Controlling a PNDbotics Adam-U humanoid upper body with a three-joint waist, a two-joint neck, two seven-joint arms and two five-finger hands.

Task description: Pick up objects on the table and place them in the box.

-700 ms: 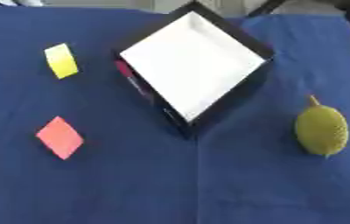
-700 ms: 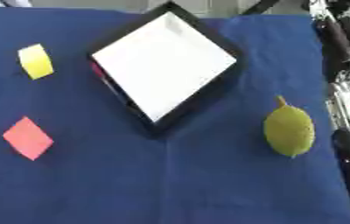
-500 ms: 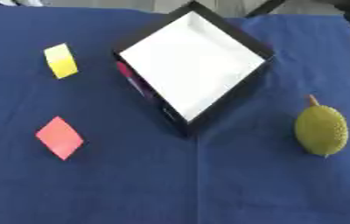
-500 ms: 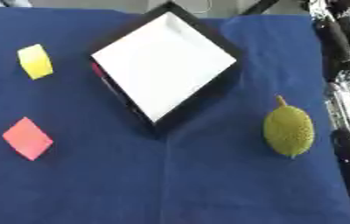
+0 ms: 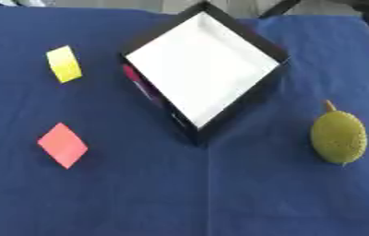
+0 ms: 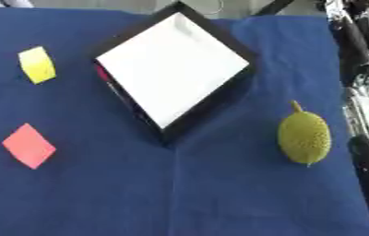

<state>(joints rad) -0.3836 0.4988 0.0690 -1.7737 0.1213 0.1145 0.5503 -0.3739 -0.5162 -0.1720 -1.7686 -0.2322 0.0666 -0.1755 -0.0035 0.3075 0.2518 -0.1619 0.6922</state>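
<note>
The box, black-walled with a white floor, sat turned corner-on at the far middle of the table, which was covered in dark blue cloth. Nothing could be seen lying on the white floor. A green, bumpy, stemmed fruit lay on the cloth to the right of the box and nearer the robot, apart from it. A yellow block lay left of the box, well apart. A red-pink block lay left of the box and nearer than the yellow block. A robot arm and hand appeared at the right edge of the view, but the hands' state could not be told.
</note>
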